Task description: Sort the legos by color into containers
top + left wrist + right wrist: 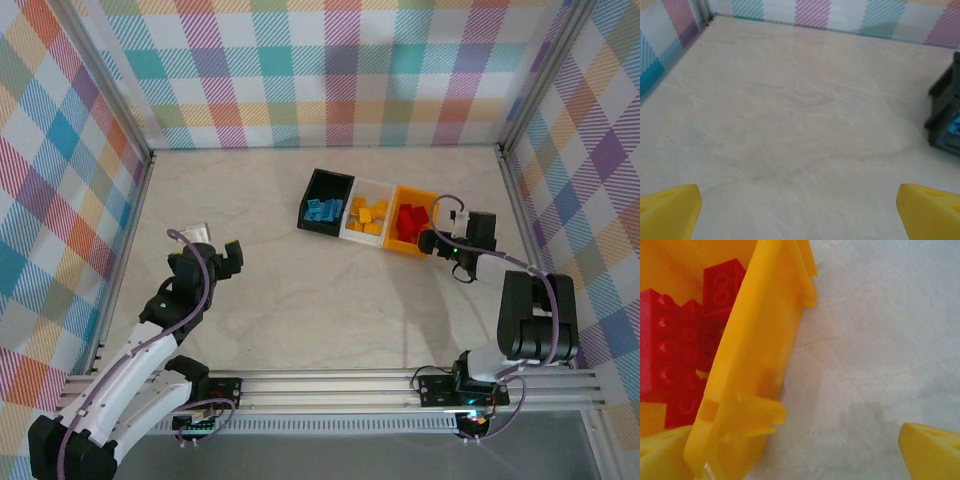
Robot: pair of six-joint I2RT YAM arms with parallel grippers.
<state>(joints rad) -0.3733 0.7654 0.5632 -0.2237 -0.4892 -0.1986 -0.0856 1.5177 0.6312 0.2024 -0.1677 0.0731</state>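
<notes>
1. Top view.
   - There are three containers in a touching row on the far right of the desk [300, 310]: one black bin [330, 182], one white bin [362, 235] and one yellow-orange bin [405, 246].
   - The blue legos [322, 211] sit in the black bin, the yellow legos [369, 215] in the white one and the red legos [411, 218] in the yellow-orange one. That makes three piles, but the bricks are too small to count.
   - There are two arms. The left arm [150, 350] has the left jaws spread wide and holding nothing, over bare desk on the left, well apart from the bins.
   - The right arm [535, 320] reaches in so the right jaws are at the near right corner of the yellow-orange bin.
   - Plaid walls [330, 70] stand on three sides, and a metal rail [330, 385] runs along the near edge.

2. Left wrist.
   - Two yellow fingertips [670, 210] sit in the bottom corners, far apart with nothing between them.
   - Bare desk [790, 125] lies ahead.
   - A corner of the black bin [945, 110] shows at the right edge, with a bit of blue lego [955, 126] inside.
   - The plaid wall [830, 12] is behind.

3. Right wrist.
   - Two yellow fingertips [932, 452] are visible: one bottom right over bare desk [880, 340], the other bottom left, partly hidden by the bin wall.
   - The wall of the yellow-orange bin [755, 340] stands between them, blocking the gap. The right jaws are wide open and grip nothing.
   - The red legos [675, 350] are inside the bin, at least four studded bricks piled together. The exact count is unclear.
</notes>
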